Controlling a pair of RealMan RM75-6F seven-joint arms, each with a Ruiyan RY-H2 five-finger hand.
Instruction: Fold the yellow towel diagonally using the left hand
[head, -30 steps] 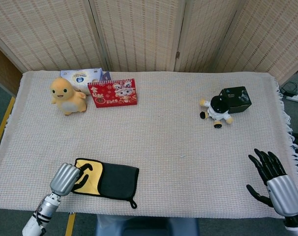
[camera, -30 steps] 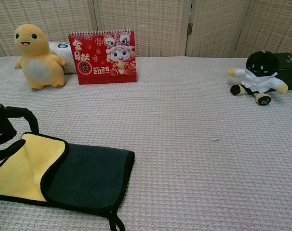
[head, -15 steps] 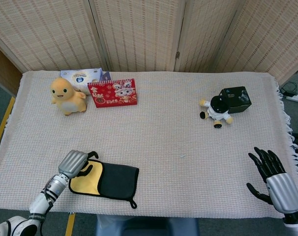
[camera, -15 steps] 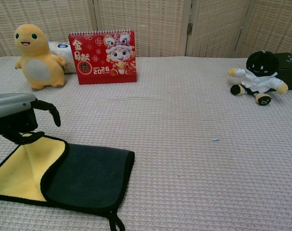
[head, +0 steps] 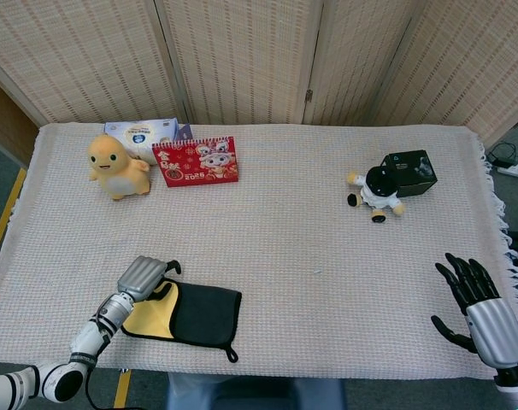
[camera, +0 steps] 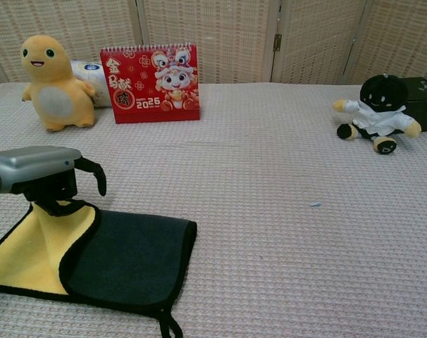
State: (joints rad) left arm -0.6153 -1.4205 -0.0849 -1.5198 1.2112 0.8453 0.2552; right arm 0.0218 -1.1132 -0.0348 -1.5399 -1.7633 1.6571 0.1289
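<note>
yellow towel (camera: 30, 246) lies at tabletop (head: 285, 231) near-left edge, dark half (camera: 129, 257) folded over | left hand (camera: 41, 179) is over its far-left corner | right hand (head: 481, 307) well apart at right edge, fingers spread, holding nothing

Holding the left hand over the far left corner of the yellow towel (head: 150, 316), which lies on the counter (head: 302, 213). Holding the right hand (head: 479, 300) with fingers spread, gripping nothing.
</note>
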